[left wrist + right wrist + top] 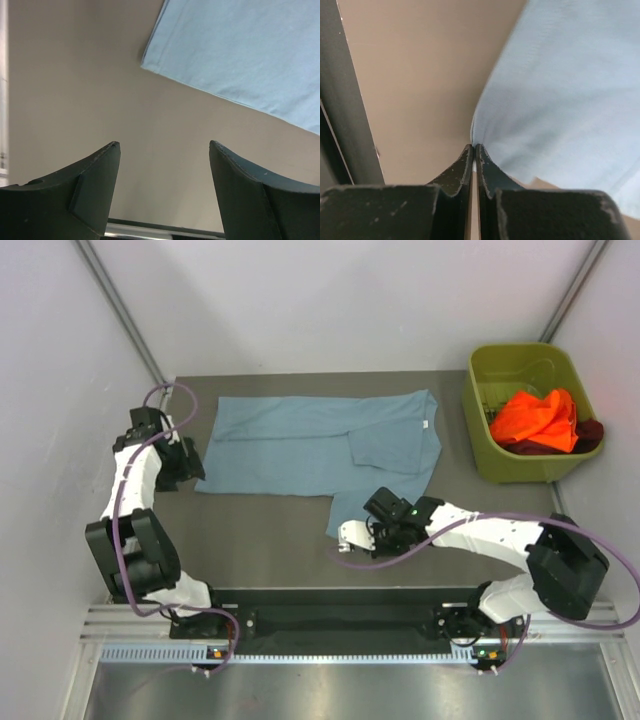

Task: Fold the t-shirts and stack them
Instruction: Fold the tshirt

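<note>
At the near right corner of the blue-grey t-shirt [290, 445], spread on the counter [260, 540] with its long axis left to right, the right gripper [474, 146] is pinched onto the cloth, while the left gripper [165, 142] stands wide and empty beside its left edge.

One t-shirt [300, 445] on the table [260, 535], two others [535, 418] in the bin [478, 435] far right

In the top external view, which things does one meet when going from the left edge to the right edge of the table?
left gripper → blue-grey t-shirt → olive-green bin → orange t-shirt, which lies inside the bin.
</note>
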You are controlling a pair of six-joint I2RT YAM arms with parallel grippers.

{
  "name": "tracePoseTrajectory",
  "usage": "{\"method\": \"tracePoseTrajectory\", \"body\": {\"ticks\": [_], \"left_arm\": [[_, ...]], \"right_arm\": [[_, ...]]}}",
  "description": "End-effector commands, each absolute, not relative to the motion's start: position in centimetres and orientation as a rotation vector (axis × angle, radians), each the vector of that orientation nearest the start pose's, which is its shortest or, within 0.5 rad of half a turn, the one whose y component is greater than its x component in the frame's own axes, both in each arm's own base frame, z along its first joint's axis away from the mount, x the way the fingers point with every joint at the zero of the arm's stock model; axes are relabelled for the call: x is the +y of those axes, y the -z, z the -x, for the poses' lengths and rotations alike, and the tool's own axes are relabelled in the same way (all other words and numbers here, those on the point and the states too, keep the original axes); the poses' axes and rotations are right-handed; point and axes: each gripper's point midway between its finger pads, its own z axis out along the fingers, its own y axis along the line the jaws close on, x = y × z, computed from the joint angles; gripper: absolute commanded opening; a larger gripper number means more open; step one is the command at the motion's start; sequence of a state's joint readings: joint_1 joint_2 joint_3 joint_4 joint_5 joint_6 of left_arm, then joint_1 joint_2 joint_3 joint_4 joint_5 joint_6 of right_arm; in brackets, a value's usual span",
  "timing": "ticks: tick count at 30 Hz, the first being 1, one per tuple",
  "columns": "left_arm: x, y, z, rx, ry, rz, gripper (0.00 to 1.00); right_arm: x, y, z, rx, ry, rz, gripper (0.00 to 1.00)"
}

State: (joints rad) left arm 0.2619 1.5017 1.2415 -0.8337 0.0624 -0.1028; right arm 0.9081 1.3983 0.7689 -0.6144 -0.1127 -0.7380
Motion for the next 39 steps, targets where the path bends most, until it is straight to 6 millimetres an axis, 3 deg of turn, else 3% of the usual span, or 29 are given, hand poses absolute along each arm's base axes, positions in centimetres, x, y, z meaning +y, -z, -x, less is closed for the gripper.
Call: {"method": "tracePoseTrajectory", "body": {"ticks": [1,7,16,25,36,39], "left_arm": [[6.7,-11.9,-31.8,2.652,0.191,0.606,0.76],[7.1,-9.5,-31.1,2.699,0.271,0.719,0.75],[9.0,-6.8,-32.7,2.747,0.286,0.793,0.72],[11.5,-5.0,-35.7,2.740,0.302,0.827,0.67],[11.1,-2.7,-37.7,2.760,0.430,0.800,0.57],[10.8,-2.4,-38.1,2.762,0.458,0.791,0.50]], "right_arm": [[21.2,-7.3,-17.9,1.818,-0.158,2.027,0.00],[22.3,-11.8,-19.2,1.758,-0.138,1.942,0.00],[23.0,-11.8,-20.1,1.781,-0.153,1.905,0.00],[23.0,-11.6,-20.6,1.805,-0.153,1.884,0.00],[21.6,-11.6,-22.5,1.877,-0.123,1.804,0.00],[21.6,-11.7,-23.0,1.887,-0.119,1.791,0.00]]}}
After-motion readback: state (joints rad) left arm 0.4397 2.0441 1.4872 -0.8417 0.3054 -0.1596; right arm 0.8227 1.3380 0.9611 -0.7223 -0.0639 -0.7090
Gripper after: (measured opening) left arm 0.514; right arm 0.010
